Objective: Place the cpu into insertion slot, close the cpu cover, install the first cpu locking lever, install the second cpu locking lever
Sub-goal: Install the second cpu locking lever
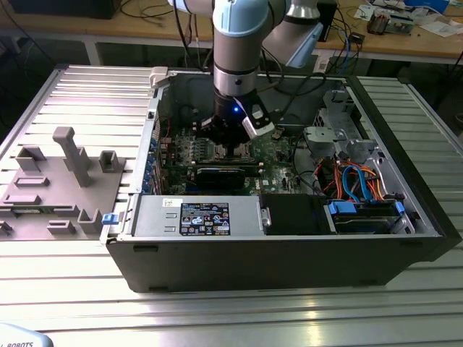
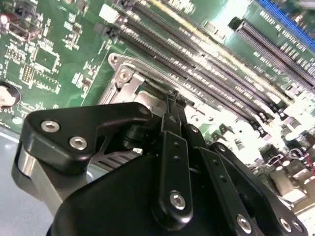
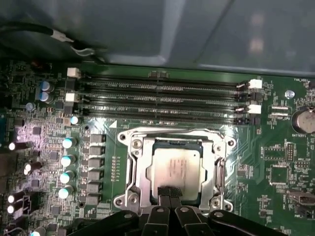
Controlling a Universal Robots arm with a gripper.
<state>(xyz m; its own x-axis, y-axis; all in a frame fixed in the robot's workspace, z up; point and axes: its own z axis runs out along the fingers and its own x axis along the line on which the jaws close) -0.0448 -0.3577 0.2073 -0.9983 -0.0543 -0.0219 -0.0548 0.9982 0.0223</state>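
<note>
One claw [image 3: 169, 192], pressed together, touches the cpu [image 3: 176, 167] at 6 o'clock in the insertion slot [image 3: 134, 169]; judged seated, the cpu cover [image 3: 172, 133] is down around it.

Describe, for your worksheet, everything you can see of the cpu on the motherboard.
In the first wrist view the cpu is a small flat square chip with a pale silver-grey metal top bearing faint print. It lies flat and level in the insertion slot, framed by the silvery cpu cover whose cut-out leaves the chip's top exposed. The black end effector has its tips at the chip's near edge; whether they touch it cannot be told. Long dark memory slots run alongside the socket.
</note>
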